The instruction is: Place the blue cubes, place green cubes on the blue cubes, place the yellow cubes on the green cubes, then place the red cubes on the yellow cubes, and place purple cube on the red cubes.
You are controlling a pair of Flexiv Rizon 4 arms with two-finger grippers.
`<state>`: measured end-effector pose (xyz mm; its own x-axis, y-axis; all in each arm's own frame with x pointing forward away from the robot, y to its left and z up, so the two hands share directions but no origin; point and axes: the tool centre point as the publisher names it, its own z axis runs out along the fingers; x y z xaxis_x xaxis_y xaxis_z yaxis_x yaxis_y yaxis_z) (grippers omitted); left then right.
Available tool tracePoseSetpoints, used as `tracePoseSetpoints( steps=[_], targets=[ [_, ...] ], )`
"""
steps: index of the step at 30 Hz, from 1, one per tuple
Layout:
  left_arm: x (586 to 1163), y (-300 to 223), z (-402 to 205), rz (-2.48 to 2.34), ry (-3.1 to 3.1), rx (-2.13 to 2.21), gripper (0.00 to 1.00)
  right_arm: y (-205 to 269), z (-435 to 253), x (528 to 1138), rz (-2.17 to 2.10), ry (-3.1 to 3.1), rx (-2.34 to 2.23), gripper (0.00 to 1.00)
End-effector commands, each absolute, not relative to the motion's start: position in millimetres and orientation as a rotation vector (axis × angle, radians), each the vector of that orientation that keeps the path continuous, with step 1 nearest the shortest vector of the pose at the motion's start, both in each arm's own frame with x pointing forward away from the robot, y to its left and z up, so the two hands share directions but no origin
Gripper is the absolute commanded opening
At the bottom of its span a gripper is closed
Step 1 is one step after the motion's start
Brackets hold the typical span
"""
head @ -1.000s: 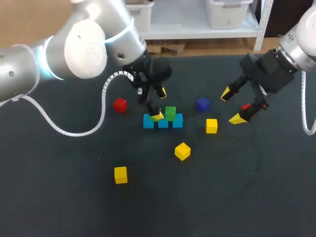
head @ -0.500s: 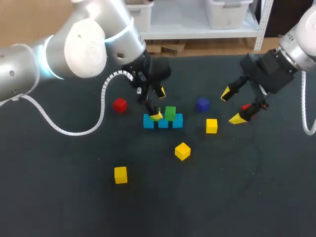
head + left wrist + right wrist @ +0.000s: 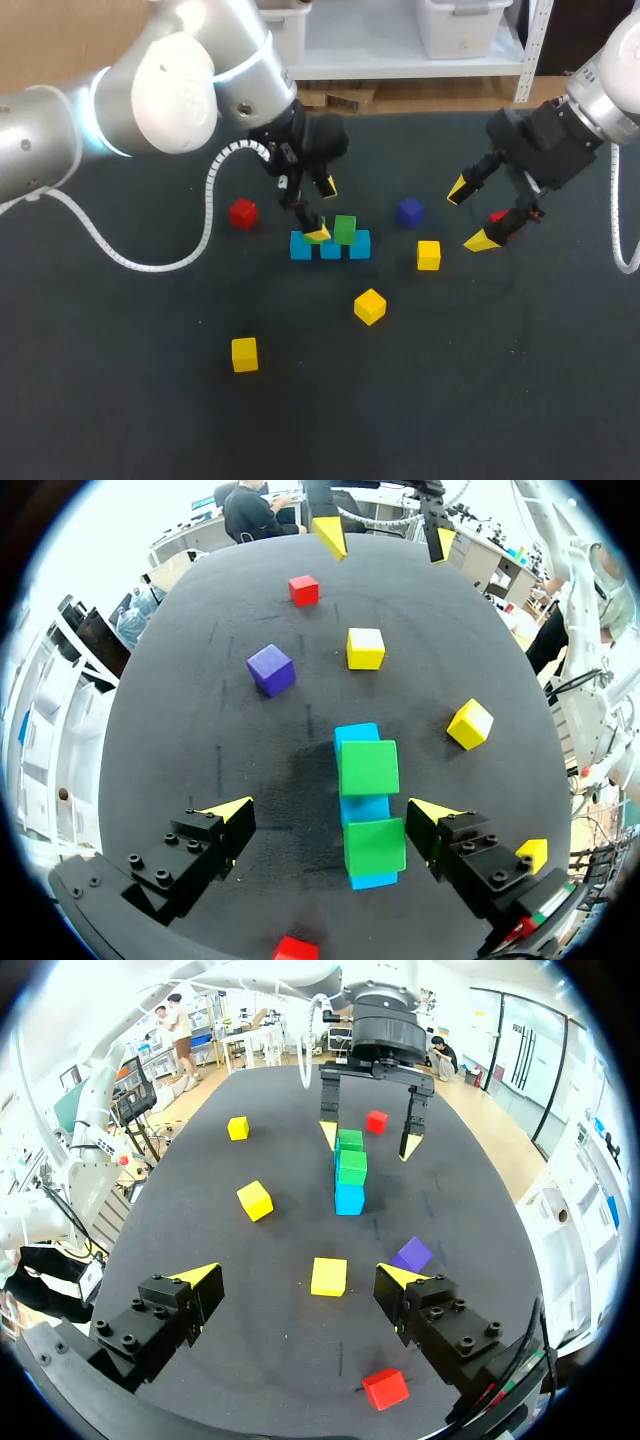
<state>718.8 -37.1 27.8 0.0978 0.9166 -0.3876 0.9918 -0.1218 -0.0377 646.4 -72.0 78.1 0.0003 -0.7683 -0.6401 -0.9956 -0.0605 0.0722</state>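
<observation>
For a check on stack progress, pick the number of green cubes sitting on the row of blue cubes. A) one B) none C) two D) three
C: the left wrist view shows a far green cube and a near green cube, both resting on top of the blue row.

Eleven cubes in five colours. Three blue cubes [image 3: 365,808] form one row running out from between the left gripper's [image 3: 331,810] fingers. Two green cubes [image 3: 368,767] sit on that row. Three yellow: first yellow cube [image 3: 366,648] ahead of that gripper, second yellow cube [image 3: 470,724] off to its side, third yellow cube [image 3: 245,354] level with its right finger, out to the right. Two red: one red cube [image 3: 242,212] beside it, other red cube [image 3: 385,1388] under the right gripper [image 3: 298,1275]. One purple cube [image 3: 271,669], ahead of the left gripper
</observation>
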Motion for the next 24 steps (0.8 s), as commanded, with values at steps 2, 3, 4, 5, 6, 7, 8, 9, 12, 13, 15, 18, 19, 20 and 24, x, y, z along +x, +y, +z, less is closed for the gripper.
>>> tracePoseSetpoints(
  steps=[2,3,4,5,6,7,8,9,12,13,15,18,19,20,24],
  targets=[
    [714.1,-29.7,37.0,-0.461,1.899,2.126,1.0,-72.0,77.5,647.2,0.759,1.812,-1.88,1.0],
    [712.7,-28.5,39.1,-0.458,1.889,2.125,1.0,-72.0,77.5,647.2,0.759,1.812,-1.88,1.0],
    [711.0,-27.3,41.4,-0.451,1.876,2.126,1.0,-72.0,77.5,647.2,0.759,1.812,-1.88,1.0],
    [709.0,-26.1,43.4,-0.45,1.87,2.129,1.0,-72.0,77.5,647.2,0.759,1.812,-1.88,1.0],
    [706.9,-24.2,45.3,-0.449,1.865,2.126,1.0,-72.0,77.5,647.2,0.759,1.812,-1.88,1.0],
    [704.9,-22.2,47.2,-0.447,1.856,2.126,1.0,-72.0,77.5,647.2,0.759,1.812,-1.88,1.0],
    [702.6,-20.0,49.4,-0.444,1.853,2.128,1.0,-72.0,77.5,647.2,0.759,1.812,-1.88,1.0],
    [700.5,-17.0,51.7,-0.442,1.846,2.129,1.0,-72.0,77.5,647.2,0.759,1.812,-1.88,1.0],
    [694.8,-7.4,57.8,-0.435,1.831,2.133,1.0,-72.0,77.5,647.2,0.759,1.812,-1.88,1.0],
    [693.2,-3.1,59.7,-0.432,1.829,2.131,1.0,-72.0,77.5,647.2,0.759,1.812,-1.88,1.0],
    [690.4,4.8,63.6,-0.431,1.827,2.126,1.0,-72.0,77.5,647.2,0.759,1.812,-1.88,1.0],
    [685.3,18.7,68.1,-0.425,1.822,2.113,1.0,-72.0,77.5,647.2,0.759,1.812,-1.88,1.0],
    [683.6,23.1,68.4,-0.425,1.824,2.108,1.0,-72.0,77.5,647.2,0.759,1.812,-1.88,1.0],
    [681.6,27.5,68.4,-0.424,1.825,2.108,1.0,-72.0,77.5,647.2,0.759,1.812,-1.88,1.0],
    [674.9,42.3,67.0,-0.431,1.807,2.114,1.0,-72.0,77.5,647.2,0.759,1.812,-1.88,1.0]
  ],
)
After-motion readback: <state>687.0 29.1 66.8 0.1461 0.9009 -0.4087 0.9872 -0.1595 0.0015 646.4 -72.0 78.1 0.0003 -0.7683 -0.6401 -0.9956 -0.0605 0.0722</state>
